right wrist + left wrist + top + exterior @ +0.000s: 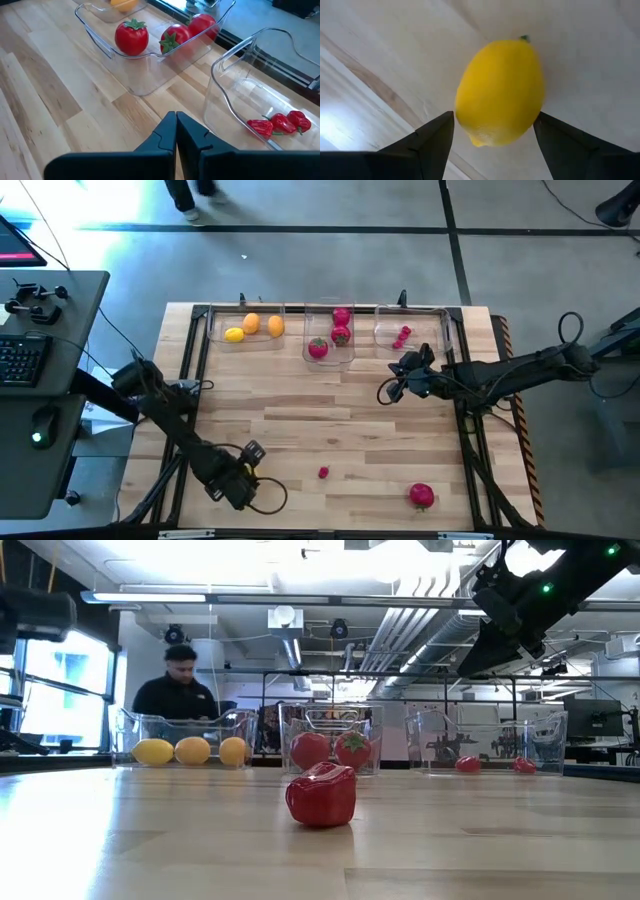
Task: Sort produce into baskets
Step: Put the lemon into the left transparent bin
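My left gripper (233, 483) is near the table's near left corner, shut on a yellow lemon (500, 90), which the gripper partly hides in the high view. My right gripper (176, 125) is shut and empty above the table in front of the bins (392, 390). Three clear bins stand along the far edge. The left bin (215, 330) holds a lemon and two orange fruits, the middle bin (348, 358) red round fruits, and the right bin (385, 340) small red peppers. A small red pepper (323, 472) and a red round green-topped fruit (421, 496) lie loose on the table near its near edge. My left gripper pinches the lemon between its two fingers, one on each long side (460, 112) below the lemon's middle, toward the end away from the green stem tip. The fingers come from above and lie across the lemon. I cannot tell whether the lemon rests on the table.
The wooden table (330, 420) has a dark frame along its edges. A desk with a keyboard (25, 360) stands to the left. A person (180, 690) is behind the bins in the low view. The loose pepper (320, 795) lies close to the low camera.
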`<move>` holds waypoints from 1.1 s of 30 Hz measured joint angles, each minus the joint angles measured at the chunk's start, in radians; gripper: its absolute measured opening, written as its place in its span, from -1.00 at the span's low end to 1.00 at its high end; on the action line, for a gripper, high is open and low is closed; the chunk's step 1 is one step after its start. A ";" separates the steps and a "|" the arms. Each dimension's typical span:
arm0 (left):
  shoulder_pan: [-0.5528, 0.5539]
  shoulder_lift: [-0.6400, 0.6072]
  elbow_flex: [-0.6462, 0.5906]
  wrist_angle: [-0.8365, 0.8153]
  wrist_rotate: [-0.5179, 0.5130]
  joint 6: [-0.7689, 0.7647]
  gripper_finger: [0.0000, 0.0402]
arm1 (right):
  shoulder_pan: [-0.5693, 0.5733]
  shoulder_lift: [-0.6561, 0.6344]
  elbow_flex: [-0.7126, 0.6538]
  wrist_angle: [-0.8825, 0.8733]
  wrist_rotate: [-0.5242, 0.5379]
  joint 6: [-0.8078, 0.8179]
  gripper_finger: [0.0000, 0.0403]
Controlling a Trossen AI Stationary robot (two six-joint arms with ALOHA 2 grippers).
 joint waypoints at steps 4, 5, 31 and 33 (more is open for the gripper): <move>-0.003 0.000 0.018 0.006 -0.028 0.035 0.30 | 0.000 0.000 0.000 0.000 0.000 0.000 -1.00; -0.002 0.000 0.020 0.016 -0.029 0.040 0.30 | 0.000 0.000 0.000 0.000 0.000 0.000 -1.00; 0.032 -0.002 0.016 0.052 -0.027 -0.129 0.14 | 0.000 0.000 0.001 -0.016 -0.002 -0.001 -1.00; 0.047 -0.002 0.015 0.051 -0.027 -0.182 0.17 | 0.000 0.000 0.001 -0.016 -0.012 -0.001 -1.00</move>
